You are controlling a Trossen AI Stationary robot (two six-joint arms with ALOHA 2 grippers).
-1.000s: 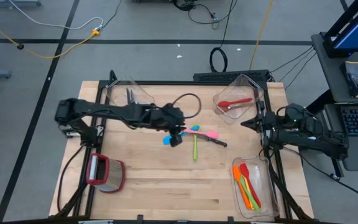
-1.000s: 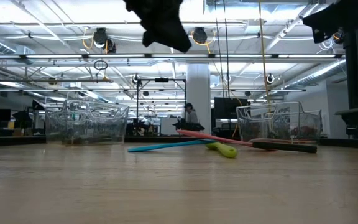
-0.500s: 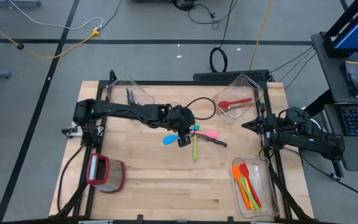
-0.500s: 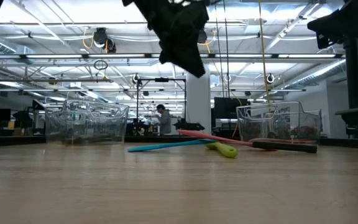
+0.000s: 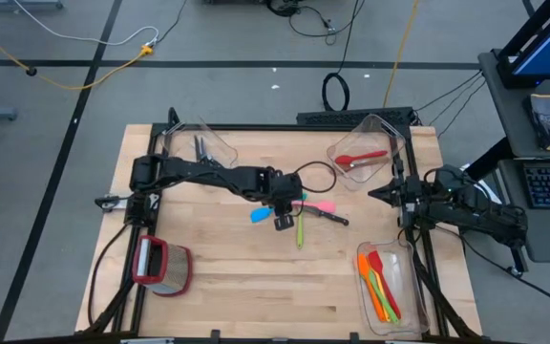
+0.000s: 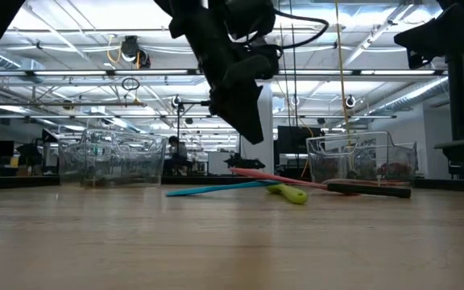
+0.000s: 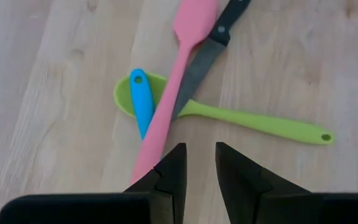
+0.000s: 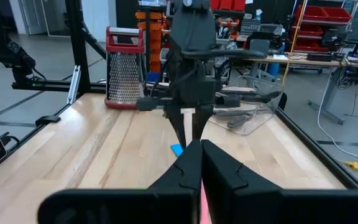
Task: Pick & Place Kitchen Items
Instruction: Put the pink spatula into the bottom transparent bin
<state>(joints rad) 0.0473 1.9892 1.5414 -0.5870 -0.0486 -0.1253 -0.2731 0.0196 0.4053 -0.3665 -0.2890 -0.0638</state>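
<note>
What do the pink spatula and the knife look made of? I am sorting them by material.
Pink spatula: probably silicone or soft plastic; matte, one uniform colour. Knife: grey, faintly shiny blade, likely steel; black matte handle, probably plastic.

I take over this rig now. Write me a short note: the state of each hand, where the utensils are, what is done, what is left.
Left hand: above the table centre, over the loose utensils, fingers a little apart, holding nothing.
Right hand: waits at the right table edge, shut, empty.
Loose at the centre, crossed in a pile: pink spatula, blue utensil, green spoon, black-handled knife.
Done: a red utensil lies in the far right clear bin; red, orange and green utensils in the near right bin; dark utensils in the far left bin.
Left: sort the four central items.
</note>
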